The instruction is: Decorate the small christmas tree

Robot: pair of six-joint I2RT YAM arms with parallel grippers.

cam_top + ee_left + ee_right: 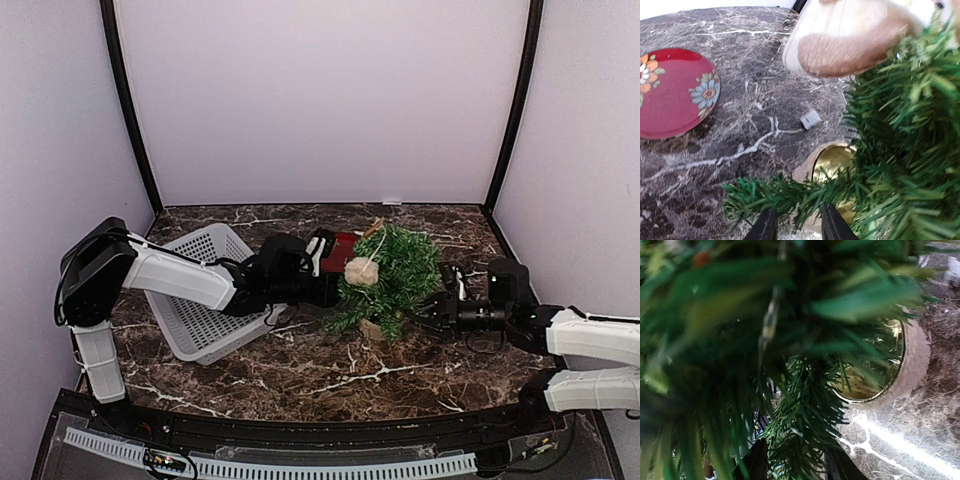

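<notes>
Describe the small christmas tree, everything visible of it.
The small christmas tree is a miniature fir of dark green, plastic-looking needle branches in a round beige pot with a shiny gold inside. It stands on the dark marble table between the arms. A soft beige-and-white ornament sits on its left-arm side. A low branch lies between the fingers of the left gripper, another between those of the right gripper; whether either is clamped is unclear.

Blurred green tree (730,355) needles fill most of my picture. At the right, the tree's beige pot (916,365) shows a shiny gold inside and lies tilted on the dark marble table (925,440). At the bottom edge, a sprig sits between my right gripper (797,466) fingers (757,462). I can't tell whether they pinch it.
</notes>
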